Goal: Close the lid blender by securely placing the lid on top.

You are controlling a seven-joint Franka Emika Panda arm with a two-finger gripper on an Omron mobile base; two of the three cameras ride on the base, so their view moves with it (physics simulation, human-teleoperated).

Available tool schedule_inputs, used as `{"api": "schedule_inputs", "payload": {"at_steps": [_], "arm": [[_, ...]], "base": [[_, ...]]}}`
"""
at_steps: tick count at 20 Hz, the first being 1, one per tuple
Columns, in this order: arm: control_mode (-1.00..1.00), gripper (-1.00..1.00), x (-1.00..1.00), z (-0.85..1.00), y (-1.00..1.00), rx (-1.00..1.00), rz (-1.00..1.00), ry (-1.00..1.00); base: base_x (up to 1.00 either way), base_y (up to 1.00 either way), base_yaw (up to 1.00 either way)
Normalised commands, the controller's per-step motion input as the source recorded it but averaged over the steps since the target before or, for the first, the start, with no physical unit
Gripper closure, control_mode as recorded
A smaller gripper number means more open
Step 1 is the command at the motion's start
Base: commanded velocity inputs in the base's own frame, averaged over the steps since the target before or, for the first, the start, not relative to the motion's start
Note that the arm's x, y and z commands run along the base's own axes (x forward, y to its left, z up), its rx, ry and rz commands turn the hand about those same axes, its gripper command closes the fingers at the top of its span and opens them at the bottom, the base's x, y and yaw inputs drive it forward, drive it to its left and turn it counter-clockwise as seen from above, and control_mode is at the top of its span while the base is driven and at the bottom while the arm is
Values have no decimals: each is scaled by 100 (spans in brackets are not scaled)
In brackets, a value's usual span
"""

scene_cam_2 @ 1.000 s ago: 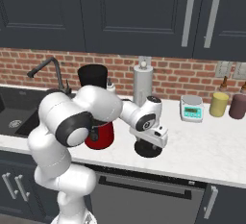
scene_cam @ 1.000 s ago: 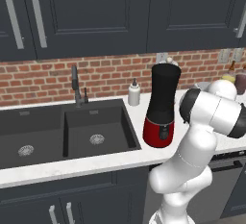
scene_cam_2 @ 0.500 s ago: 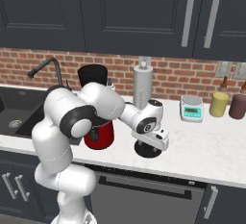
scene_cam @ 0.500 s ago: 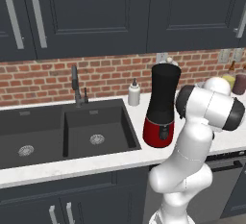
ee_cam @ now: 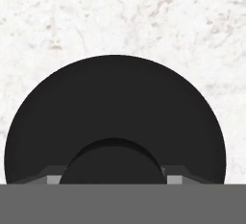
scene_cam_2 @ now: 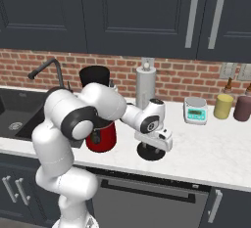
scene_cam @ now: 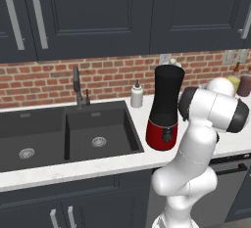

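Black lid (ee_cam: 115,117) lies flat on the white marble counter (scene_cam_2: 215,148) right of the blender (scene_cam_2: 99,109), gripper (scene_cam_2: 153,146) directly above it, jaw state unclear.

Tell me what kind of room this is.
A home kitchen, rendered: a double sink set in a white counter, dark cabinets above a brick wall, and a blender by the sink.

Arm (scene_cam_2: 73,139) is showing glossy white rounded links with dark grey joint caps. White boxy hand (scene_cam_2: 156,140) is carrying short dark fingertips (ee_cam: 175,172)
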Motion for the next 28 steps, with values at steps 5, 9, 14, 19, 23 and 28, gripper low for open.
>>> {"api": "schedule_inputs", "payload": {"at_steps": [5, 9, 14, 19, 23, 28], "arm": [[-100, 100, -20, 23, 0, 0, 0, -1], [-100, 100, -16, 69, 1, 0, 0, -4], [-100, 100, -5, 98, 18, 0, 0, -4], [-100, 100, -10, 100, 21, 0, 0, -5], [-100, 100, -36, 92, 29, 0, 0, -8], [-100, 100, -47, 82, 44, 0, 0, -9]], "base": [[0, 0, 0], [0, 0, 0], [0, 0, 0], [0, 0, 0], [0, 0, 0], [0, 0, 0]]}}
